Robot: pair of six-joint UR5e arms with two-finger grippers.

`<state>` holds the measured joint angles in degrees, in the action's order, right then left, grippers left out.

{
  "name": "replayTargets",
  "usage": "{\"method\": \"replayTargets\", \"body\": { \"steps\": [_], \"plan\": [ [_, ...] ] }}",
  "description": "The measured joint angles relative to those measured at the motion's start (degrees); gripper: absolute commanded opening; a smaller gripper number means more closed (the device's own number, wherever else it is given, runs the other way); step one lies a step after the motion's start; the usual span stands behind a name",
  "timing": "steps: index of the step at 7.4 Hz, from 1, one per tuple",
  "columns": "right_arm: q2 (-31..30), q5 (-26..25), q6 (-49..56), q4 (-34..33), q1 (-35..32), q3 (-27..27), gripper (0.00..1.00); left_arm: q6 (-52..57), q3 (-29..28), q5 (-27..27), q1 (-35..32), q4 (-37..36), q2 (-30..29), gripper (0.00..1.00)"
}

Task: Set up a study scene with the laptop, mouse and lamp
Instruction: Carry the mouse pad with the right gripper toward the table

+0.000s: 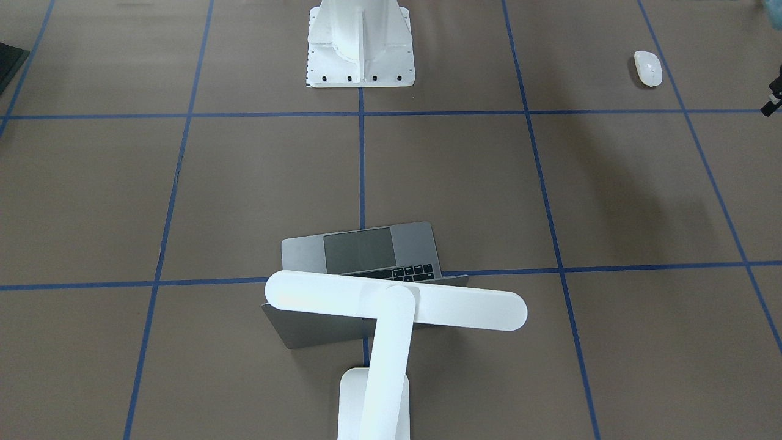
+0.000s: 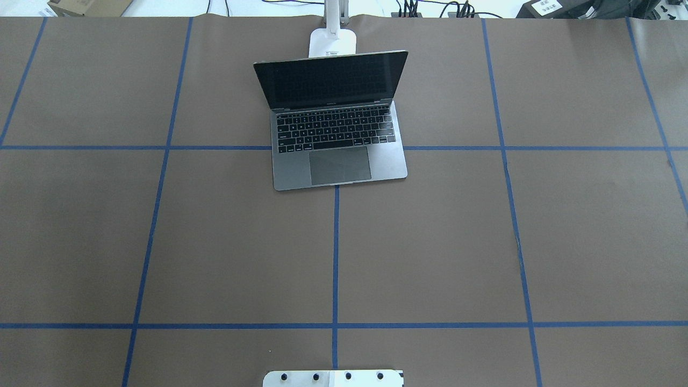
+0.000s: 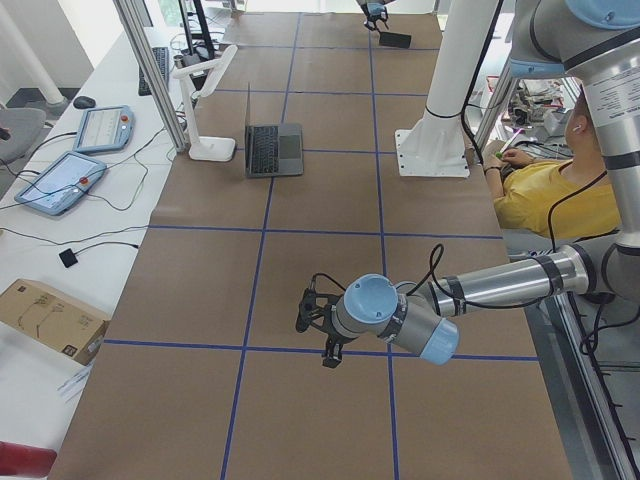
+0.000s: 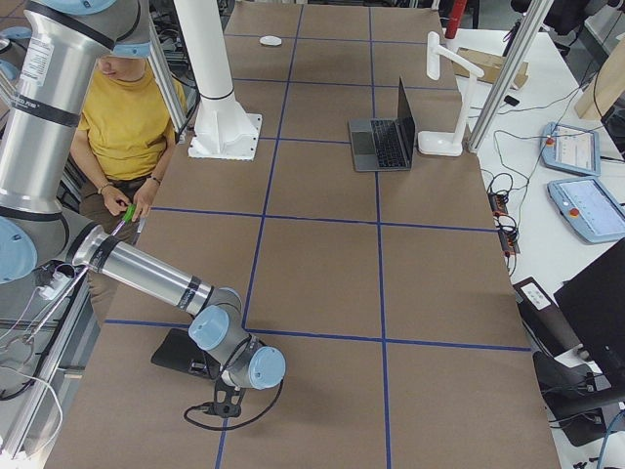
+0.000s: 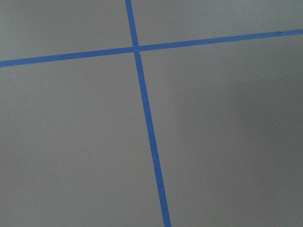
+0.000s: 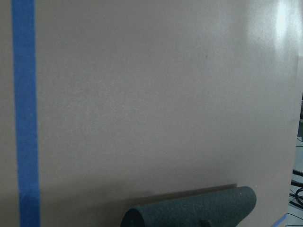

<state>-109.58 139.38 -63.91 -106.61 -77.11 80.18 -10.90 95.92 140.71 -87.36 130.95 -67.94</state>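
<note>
The laptop (image 2: pixel 338 140) stands open at the table's far middle, its screen facing the robot. The lamp (image 1: pixel 397 305) stands just behind it, its bar head behind the laptop's lid; its base (image 2: pixel 333 42) shows in the overhead view. The mouse (image 1: pixel 648 67) lies alone near the robot's side, far out on its left. My left gripper (image 3: pixel 318 335) hovers high over bare table at the left end; it is open. My right gripper (image 4: pixel 225 403) points down at the right end beside a black mat (image 4: pixel 184 357); I cannot tell its state.
The white robot pedestal (image 1: pixel 360 61) stands at the near middle edge. A person in a yellow shirt (image 4: pixel 122 117) sits behind the robot. A side bench with tablets (image 4: pixel 586 181) and cables runs along the far edge. A dark rounded object (image 6: pixel 189 210) shows in the right wrist view.
</note>
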Motion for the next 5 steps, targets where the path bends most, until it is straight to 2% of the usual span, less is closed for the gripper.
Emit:
{"method": "replayTargets", "body": {
  "steps": [1,4,5],
  "plan": [
    [0.1,0.2,-0.2,0.0,0.2,0.2,0.00,0.0,0.0,0.0,0.0,0.0,0.0,1.00],
    [0.7,0.8,-0.6,-1.1,0.8,1.7,0.00,0.0,0.1,0.0,0.0,0.0,0.0,1.00],
    [0.8,0.5,-0.6,-2.9,1.0,4.0,0.00,0.0,0.1,0.0,0.0,0.0,0.0,1.00]
  ]
}}
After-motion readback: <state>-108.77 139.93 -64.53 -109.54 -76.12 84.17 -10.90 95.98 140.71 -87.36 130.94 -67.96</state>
